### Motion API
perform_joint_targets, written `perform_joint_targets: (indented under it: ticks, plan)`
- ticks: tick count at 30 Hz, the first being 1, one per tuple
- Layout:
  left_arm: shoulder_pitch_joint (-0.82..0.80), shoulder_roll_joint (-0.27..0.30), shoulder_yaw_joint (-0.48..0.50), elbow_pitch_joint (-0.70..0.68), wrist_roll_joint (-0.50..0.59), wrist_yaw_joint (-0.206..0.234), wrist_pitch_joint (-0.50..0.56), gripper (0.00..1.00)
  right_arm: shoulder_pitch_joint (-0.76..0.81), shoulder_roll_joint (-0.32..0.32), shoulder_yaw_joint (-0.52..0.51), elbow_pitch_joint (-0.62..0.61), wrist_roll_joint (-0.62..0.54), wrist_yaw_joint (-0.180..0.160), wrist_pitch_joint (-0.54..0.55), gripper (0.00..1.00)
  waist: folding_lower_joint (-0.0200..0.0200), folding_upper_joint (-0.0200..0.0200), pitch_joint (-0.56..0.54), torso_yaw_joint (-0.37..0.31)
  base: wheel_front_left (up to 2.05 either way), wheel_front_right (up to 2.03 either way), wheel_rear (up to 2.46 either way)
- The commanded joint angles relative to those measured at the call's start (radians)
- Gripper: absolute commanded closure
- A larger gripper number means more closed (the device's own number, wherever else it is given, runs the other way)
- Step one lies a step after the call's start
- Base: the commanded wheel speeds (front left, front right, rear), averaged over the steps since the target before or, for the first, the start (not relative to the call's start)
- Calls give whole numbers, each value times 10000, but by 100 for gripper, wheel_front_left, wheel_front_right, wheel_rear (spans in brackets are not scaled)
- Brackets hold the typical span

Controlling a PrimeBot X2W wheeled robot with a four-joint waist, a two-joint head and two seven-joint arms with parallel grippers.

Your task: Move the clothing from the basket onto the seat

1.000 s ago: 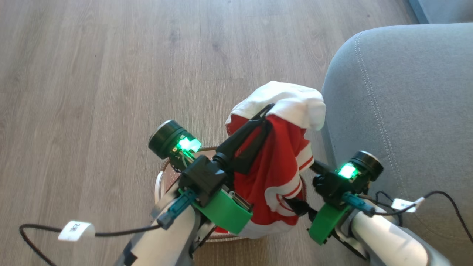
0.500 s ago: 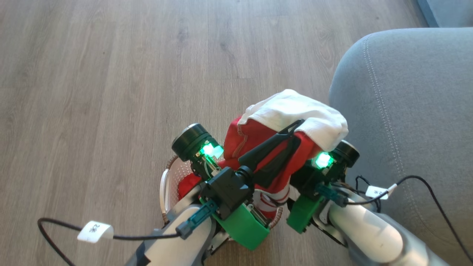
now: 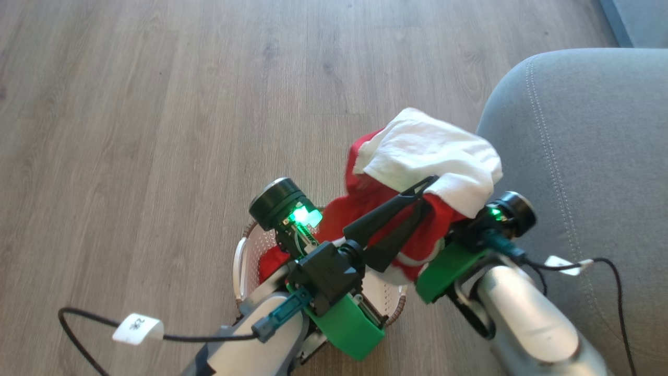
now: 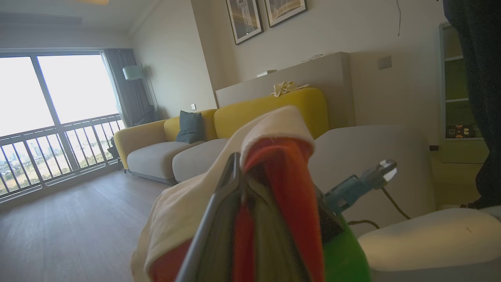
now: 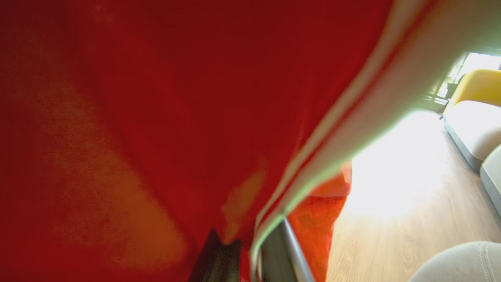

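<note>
Left arm angled up, left gripper [image 3: 424, 189] clamped on the clothing [image 3: 428, 151], held above the basket [image 3: 241, 261], beside the seat [image 3: 584, 146]. Right gripper [image 5: 250, 233] under the bundle, pinching red fabric.

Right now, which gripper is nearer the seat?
Right. The right gripper sits close beside the seat edge, under the hanging clothing. The left gripper, clamped on the clothing, is above the basket, further from the seat.
</note>
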Motion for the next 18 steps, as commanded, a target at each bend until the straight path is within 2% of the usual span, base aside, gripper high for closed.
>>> perform_joint_targets:
  ticks: [1,6,11,13,14,18]
  plan:
    - [-376,7,398,-407,-48,-4,-51,100,-66,243,-245,-408,49,69,-25,100,0,-1,27,6,0,0,0]
    - [-376,7,481,-457,4,-6,-51,100,214,657,-1761,-884,337,69,-25,100,0,-1,128,-8,0,0,0]
    - [-423,7,484,-497,54,1,-51,100,415,862,-2960,-1880,571,69,-25,100,0,-1,238,-45,0,0,0]
    - [-441,7,485,-493,63,4,-51,100,501,892,-3271,-2188,957,69,-25,100,0,-1,265,-63,0,0,0]
    - [-455,7,478,-475,59,5,-51,100,563,899,-3427,-2447,1609,69,-25,100,0,-1,277,-75,0,0,0]
    - [-467,7,446,-463,45,18,-51,100,612,903,-3665,-2928,2787,69,-25,100,0,-1,288,-85,0,0,0]
